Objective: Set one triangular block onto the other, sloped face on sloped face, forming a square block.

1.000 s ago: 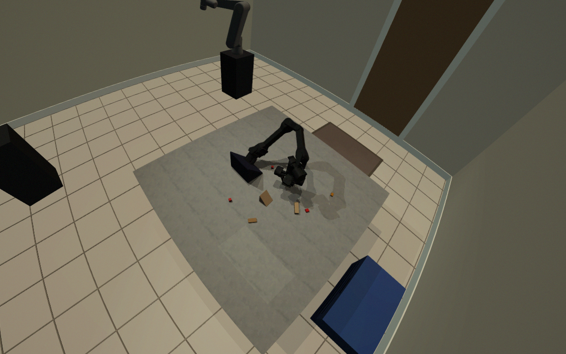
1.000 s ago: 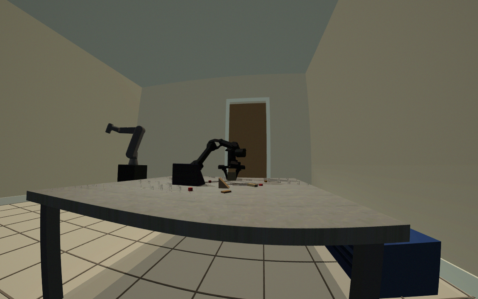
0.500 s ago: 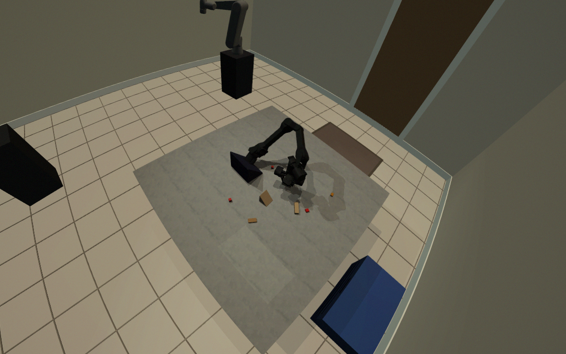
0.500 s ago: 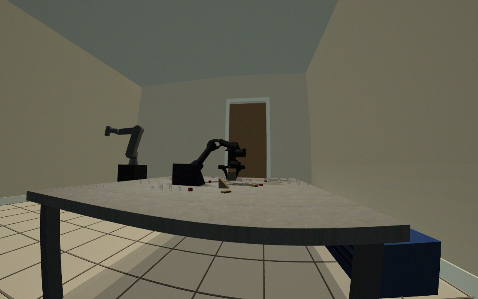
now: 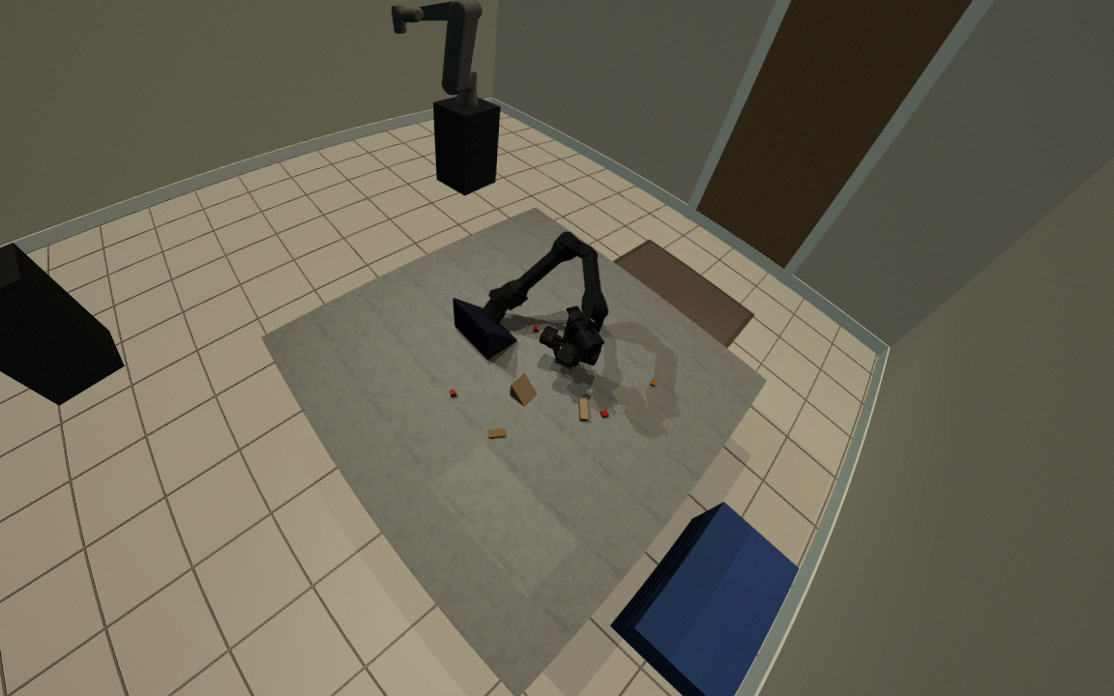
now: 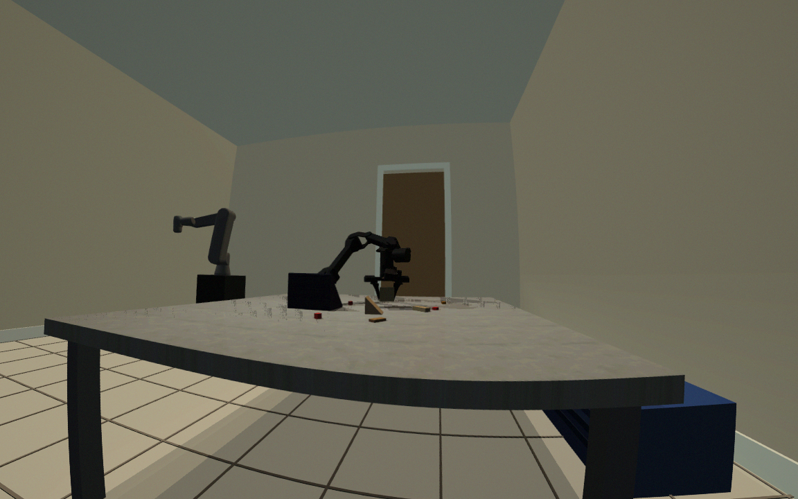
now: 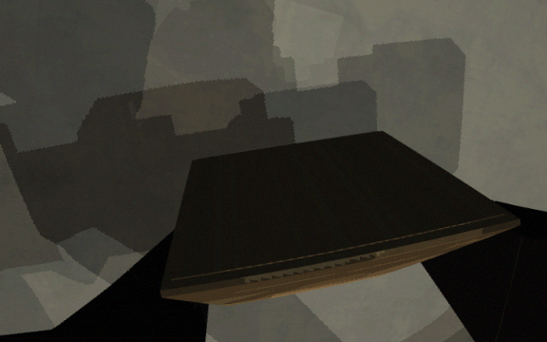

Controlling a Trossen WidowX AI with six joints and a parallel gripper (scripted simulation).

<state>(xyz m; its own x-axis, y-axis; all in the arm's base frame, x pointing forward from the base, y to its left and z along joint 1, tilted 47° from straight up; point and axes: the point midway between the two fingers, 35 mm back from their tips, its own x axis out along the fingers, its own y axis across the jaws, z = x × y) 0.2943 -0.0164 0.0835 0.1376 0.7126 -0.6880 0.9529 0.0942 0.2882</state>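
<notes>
One triangular block (image 5: 523, 390) (image 6: 371, 306) rests on the table with its sloped face up, in front of the arm's base. My gripper (image 6: 386, 294) is shut on the other triangular block (image 6: 386, 293) (image 7: 321, 204) and holds it above the table, behind and to the right of the resting block in the exterior view. In the wrist view the held block spans between the two dark fingers. In the top view the arm hides the held block.
The table (image 5: 388, 389) (image 6: 451, 353) also bears a flat wooden piece (image 5: 583, 409) (image 6: 421, 308) beside a red cube (image 5: 603, 414) (image 6: 434, 308), another wooden piece (image 5: 497, 433) (image 6: 377, 319), a red cube (image 5: 453, 392) (image 6: 317, 315), a red cube (image 5: 536, 329) near the base, and an orange cube (image 5: 654, 381).
</notes>
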